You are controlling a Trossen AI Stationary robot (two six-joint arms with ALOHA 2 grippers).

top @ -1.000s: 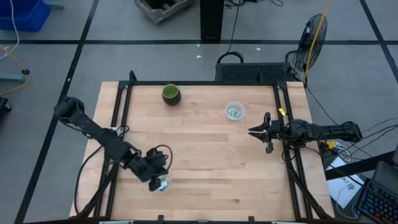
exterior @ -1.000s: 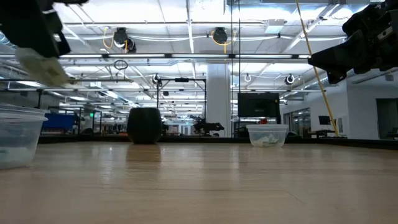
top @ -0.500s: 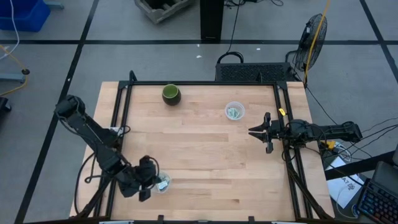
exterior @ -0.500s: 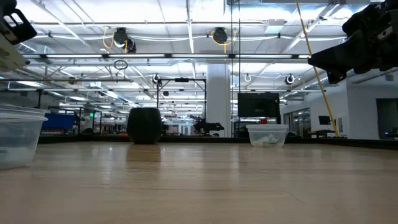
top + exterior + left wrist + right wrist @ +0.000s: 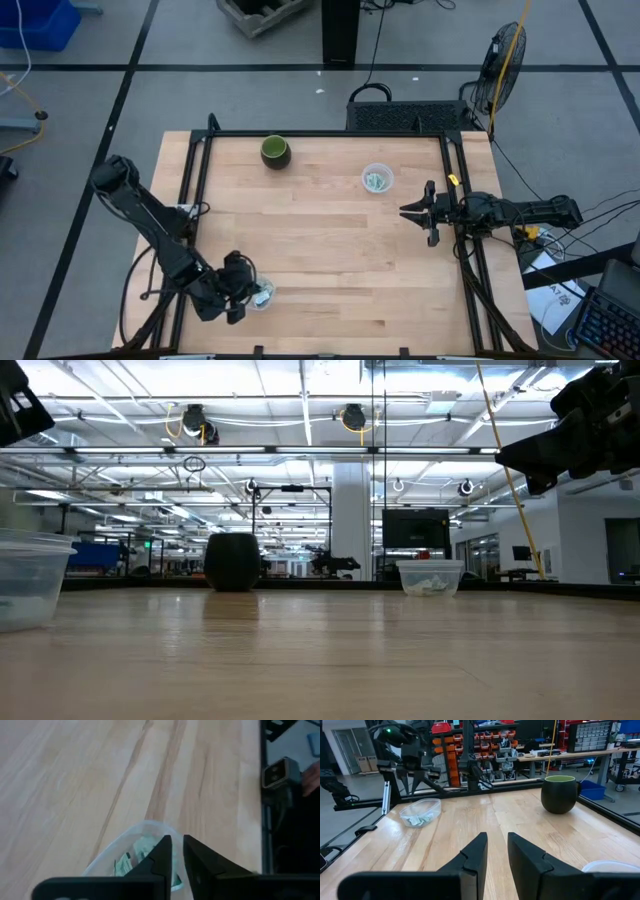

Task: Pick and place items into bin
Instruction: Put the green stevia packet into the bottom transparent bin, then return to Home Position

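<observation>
A clear cup (image 5: 262,293) (image 5: 30,575) (image 5: 420,812) stands on the table near its near left corner. Several pale green-and-white wrapped pieces (image 5: 131,860) lie in it. My left gripper (image 5: 238,300) (image 5: 177,851) hovers just left of the cup. Its fingers are shut to a narrow slit and point down at the cup's rim (image 5: 145,825), with nothing between them. A second clear cup (image 5: 377,180) (image 5: 431,577) with more pieces stands far right. My right gripper (image 5: 403,212) (image 5: 497,847) waits slightly open above the table's right side, holding nothing.
A dark green cup (image 5: 275,151) (image 5: 232,562) (image 5: 559,794) stands near the far edge, left of centre. Black frame rails (image 5: 190,190) run along the table's left, far and right sides. Bare wood (image 5: 340,260) stretches between the cups.
My left gripper moved from above the near left cup toward the table's left and near edges, and now stays beside the cup. In the low view a pale piece hung below its fingers in both earlier frames. It no longer shows there.
</observation>
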